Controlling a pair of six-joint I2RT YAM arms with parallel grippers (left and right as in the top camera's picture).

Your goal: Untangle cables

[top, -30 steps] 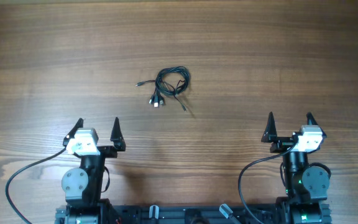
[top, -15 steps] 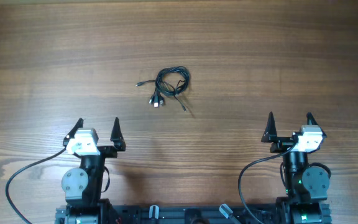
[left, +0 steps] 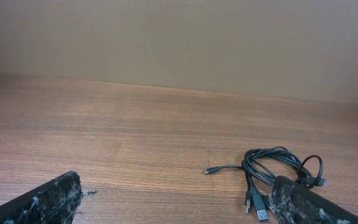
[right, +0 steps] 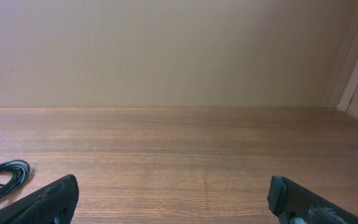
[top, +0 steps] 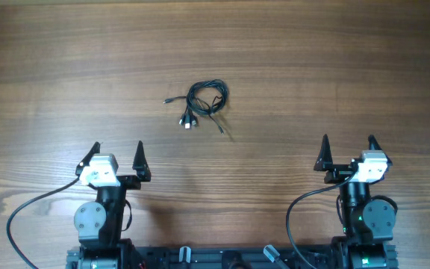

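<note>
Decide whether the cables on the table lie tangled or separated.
Tangled: the cables lie coiled over one another in a single small heap, ends poking out.

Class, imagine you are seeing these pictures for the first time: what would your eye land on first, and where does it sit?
A small tangle of black cables lies near the middle of the wooden table. Toward the lower edge of the overhead view, the left gripper and right gripper stand open, one on each side, both well short of it.
</note>
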